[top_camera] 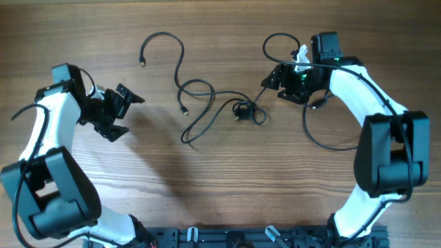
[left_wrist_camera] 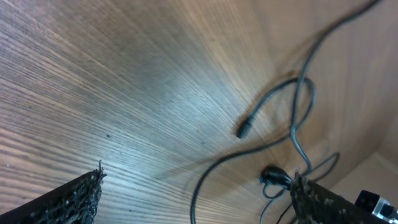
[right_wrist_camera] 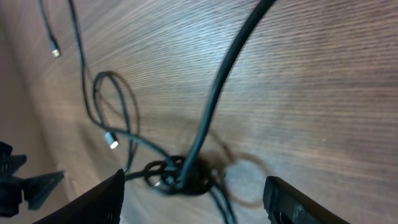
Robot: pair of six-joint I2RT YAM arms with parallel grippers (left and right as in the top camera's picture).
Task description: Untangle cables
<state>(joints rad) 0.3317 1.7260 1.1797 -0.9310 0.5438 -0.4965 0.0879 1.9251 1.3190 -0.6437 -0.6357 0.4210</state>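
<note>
1. Mid-table: cables (top_camera: 207,103) lie loose, with a knot (top_camera: 242,110) beside the right hand (top_camera: 274,86).
2. Left hand (top_camera: 131,115) released and empty. Right hand released, with one cord (right_wrist_camera: 211,106) between its fingers.
3. Risk: pulling that cord probably cinches the knot or drags everything.

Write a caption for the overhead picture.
Open left gripper and open right gripper flank thin black tangled cables on a brown wooden table.

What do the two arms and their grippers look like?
The left arm and right arm have white links between bulky black joints, with thick black wires alongside. The left gripper and right gripper are black and two-fingered. A green light glows on the right wrist.
</note>
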